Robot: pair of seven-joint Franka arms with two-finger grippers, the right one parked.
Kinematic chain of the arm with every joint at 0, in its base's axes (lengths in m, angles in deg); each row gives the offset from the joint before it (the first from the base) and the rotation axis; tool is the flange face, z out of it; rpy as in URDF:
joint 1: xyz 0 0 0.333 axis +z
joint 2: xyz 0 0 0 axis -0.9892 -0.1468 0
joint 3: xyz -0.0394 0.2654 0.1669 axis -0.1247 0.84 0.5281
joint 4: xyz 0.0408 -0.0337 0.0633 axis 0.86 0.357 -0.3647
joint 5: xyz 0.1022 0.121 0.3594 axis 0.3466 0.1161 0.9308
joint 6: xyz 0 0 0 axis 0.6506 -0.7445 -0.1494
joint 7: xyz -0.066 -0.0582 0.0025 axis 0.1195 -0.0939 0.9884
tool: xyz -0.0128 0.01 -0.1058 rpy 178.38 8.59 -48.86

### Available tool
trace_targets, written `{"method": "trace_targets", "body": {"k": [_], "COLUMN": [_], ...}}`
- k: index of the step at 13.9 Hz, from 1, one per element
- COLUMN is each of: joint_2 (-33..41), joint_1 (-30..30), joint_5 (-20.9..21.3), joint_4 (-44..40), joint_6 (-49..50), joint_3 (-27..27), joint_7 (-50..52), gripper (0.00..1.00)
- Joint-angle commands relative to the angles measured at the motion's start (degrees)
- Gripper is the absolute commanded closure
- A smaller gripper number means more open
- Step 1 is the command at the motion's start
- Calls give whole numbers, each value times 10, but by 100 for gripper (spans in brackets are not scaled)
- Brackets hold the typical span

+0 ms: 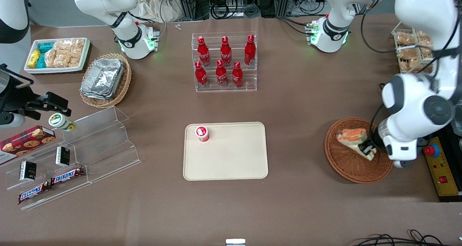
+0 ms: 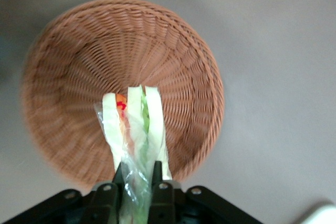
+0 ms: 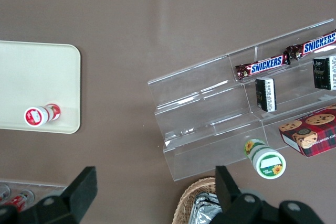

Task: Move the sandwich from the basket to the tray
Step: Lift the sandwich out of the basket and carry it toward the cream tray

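The gripper (image 2: pixel 135 178) held the sandwich (image 2: pixel 137 129) clamped, lifted above the basket (image 2: pixel 68 77) beneath it. Transport step: next, carry it sideways to the tray (image 1: pixel 231 163).

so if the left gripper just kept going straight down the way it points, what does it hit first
Most likely the basket. The left gripper is shut on the sandwich and points down into the woven bowl, so the sandwich's lower edge would meet the wicker floor first. How high it hangs above the weave is unclear.
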Motion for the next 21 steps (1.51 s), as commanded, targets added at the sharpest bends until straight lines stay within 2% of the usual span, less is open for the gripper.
{"method": "trace_targets", "body": {"k": [1,3,8,9,11,14,18,21], "joint_2": [11,14,23,10,-17,-43,-141,-204], "joint_1": [-3,-4,-4,-5,-43,-88,-147,-161], "joint_5": [1,-2,1,9,77,86,99,112], "joint_4": [-127,-182,-190,-190,-191,-191,-193,-189], "joint_6": [165,236,245,238,219,167,54,-25], "joint_3": [-23,-33,-132,-159,-195,-197,-195,-196], "joint_7": [-15,-46,-128,-132,-122,-133,-133,-125], "gripper": [100,100,100,100,100,100,100,100]}}
